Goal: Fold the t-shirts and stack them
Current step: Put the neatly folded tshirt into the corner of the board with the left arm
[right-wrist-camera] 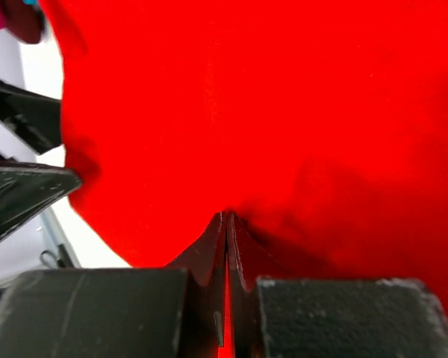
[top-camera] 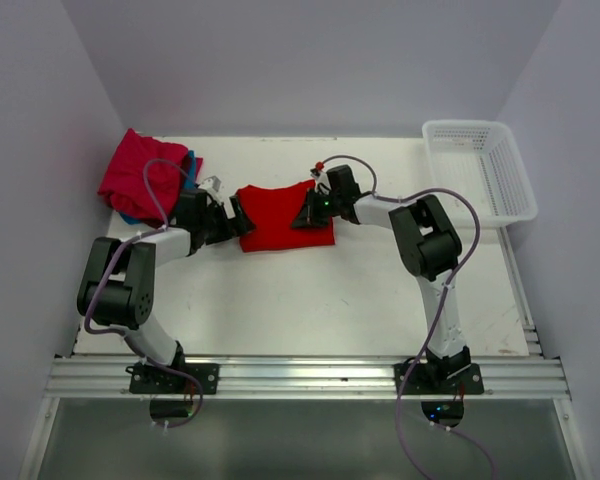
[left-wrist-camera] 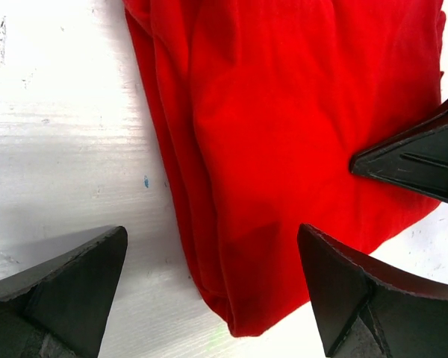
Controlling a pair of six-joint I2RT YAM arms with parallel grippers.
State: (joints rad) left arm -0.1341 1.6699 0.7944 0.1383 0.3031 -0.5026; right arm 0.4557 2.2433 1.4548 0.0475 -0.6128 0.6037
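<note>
A bright red t-shirt lies folded in the middle of the table. My left gripper stands open at its left edge, its two fingers straddling the folded corner without pinching it. My right gripper is shut on the red t-shirt at its right part, with a strip of red cloth showing between the closed jaws. One of its fingers shows in the left wrist view. A crimson-pink t-shirt lies bunched on a teal-blue one at the back left.
A white mesh basket stands at the back right corner. White walls close the table in at the left, back and right. An aluminium rail runs along the near edge by the arm bases.
</note>
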